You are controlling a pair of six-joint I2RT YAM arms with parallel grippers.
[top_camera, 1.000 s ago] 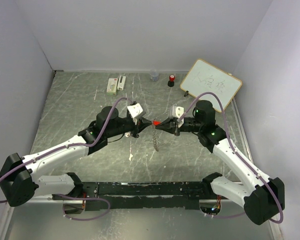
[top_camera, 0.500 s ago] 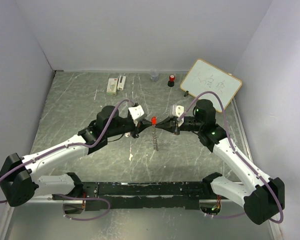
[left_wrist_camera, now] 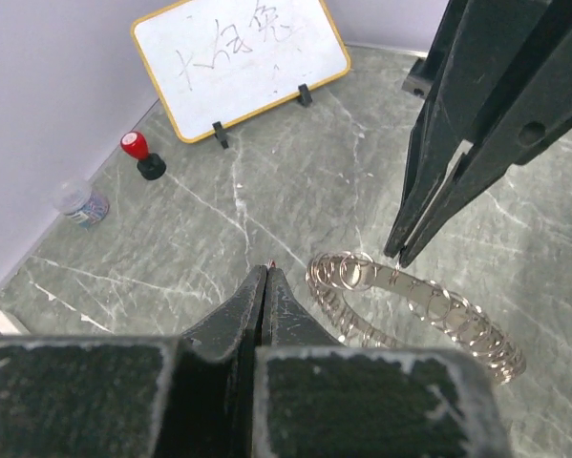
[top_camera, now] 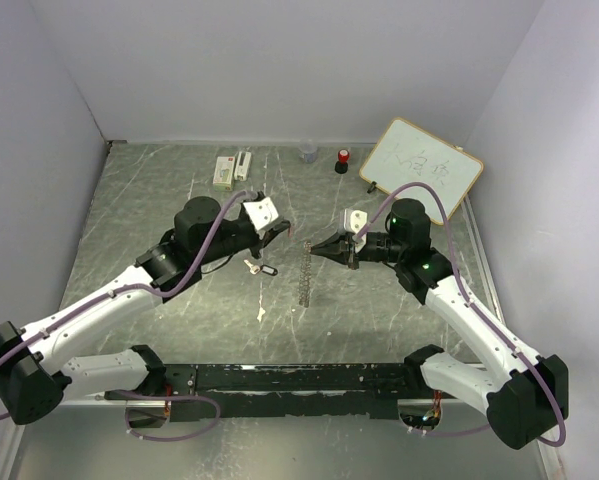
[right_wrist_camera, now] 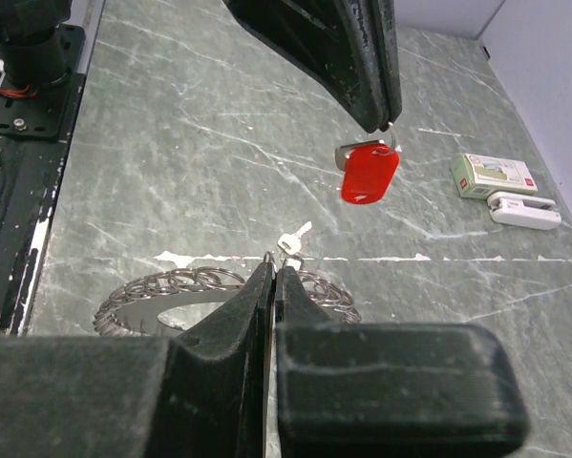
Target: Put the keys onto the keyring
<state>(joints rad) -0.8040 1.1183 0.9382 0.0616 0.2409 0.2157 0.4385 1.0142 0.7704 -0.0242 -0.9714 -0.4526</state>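
While both arms met over the middle of the grey marbled table [top_camera: 179,200], the left claw [left_wrist_camera: 267,284] was fully closed. The right wrist view showed it pinching the small loop of the red key [right_wrist_camera: 367,175], whose red tag hung free beneath the fingertips, clear of the table. The right claw [right_wrist_camera: 273,281] was also closed tight, its tips meeting at the rim of the keyring [left_wrist_camera: 438,303]; it appeared to grip that rim, though the exact contact was hard to make out. From above, the keyring read as a thin toothed strip running from the right tips toward the near edge, so it was not lying flat. The two claws pointed at each other with a small gap between their tips, and the red key hung near the keyring but apart from it. The black key [top_camera: 262,267] lay on the table just below the left claw in the top view, left of the keyring and not touching it. Along the far wall stood a whiteboard [top_camera: 421,165] with scribbles, a red-topped black cylinder [top_camera: 343,160], a small clear jar [top_camera: 307,152] and two white boxes [top_camera: 231,168].
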